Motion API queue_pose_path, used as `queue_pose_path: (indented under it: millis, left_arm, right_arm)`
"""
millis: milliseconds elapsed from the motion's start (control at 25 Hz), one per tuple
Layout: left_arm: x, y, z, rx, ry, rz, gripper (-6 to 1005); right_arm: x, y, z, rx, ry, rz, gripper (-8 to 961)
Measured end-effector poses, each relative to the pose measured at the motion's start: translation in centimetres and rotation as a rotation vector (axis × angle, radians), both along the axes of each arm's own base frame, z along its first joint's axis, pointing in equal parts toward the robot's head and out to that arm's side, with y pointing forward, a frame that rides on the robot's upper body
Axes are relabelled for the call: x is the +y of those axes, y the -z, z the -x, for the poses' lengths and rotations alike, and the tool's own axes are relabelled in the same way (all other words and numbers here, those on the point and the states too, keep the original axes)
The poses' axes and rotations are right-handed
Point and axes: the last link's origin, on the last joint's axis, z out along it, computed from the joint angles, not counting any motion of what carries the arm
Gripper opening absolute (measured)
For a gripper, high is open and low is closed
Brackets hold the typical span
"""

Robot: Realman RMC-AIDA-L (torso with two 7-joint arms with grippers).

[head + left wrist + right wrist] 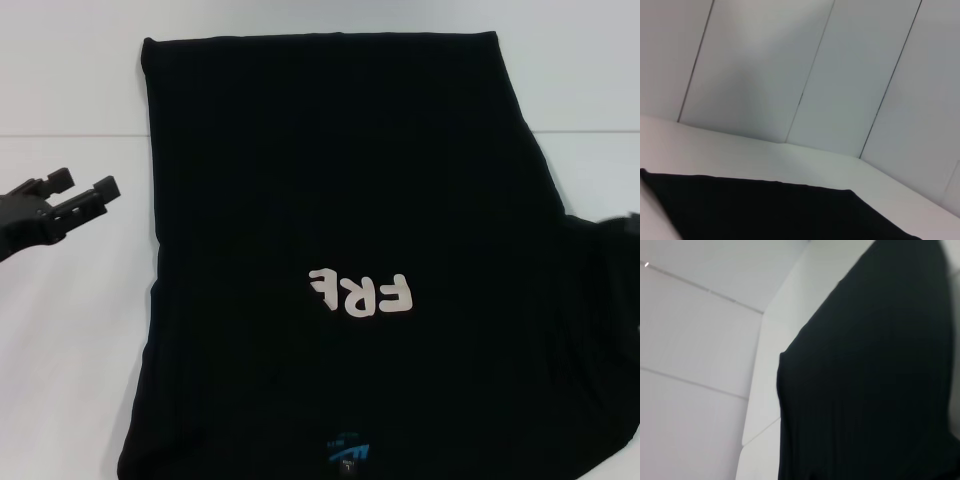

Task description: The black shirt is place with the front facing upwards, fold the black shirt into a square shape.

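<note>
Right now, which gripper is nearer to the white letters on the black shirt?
Likely the right gripper, barely visible at the black shirt's right edge. The left gripper hovers open over the table, left of the shirt, farther from the white letters.

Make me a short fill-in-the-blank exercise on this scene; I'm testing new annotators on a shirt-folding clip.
1. The white letters showing on the black shirt read ____.
2. In the head view, the left pincer hangs over the white table with its fingers ____.
3. The left pincer is ____ the shirt, not touching it.
4. The small label at the shirt's neck is ____ in colour.

Missing words: FRE; open; beside; blue
</note>
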Motion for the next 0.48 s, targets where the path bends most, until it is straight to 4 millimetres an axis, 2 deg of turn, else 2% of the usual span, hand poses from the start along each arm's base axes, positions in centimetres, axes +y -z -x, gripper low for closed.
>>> queue_pose_path:
  millis: [480]
  left_arm:
    - [-0.1,-1.2,0.7,-0.014,-0.033,0.0,861]
  right_arm:
    - [4.3,4.9,5.2,-0.068,-0.114,0.138,99]
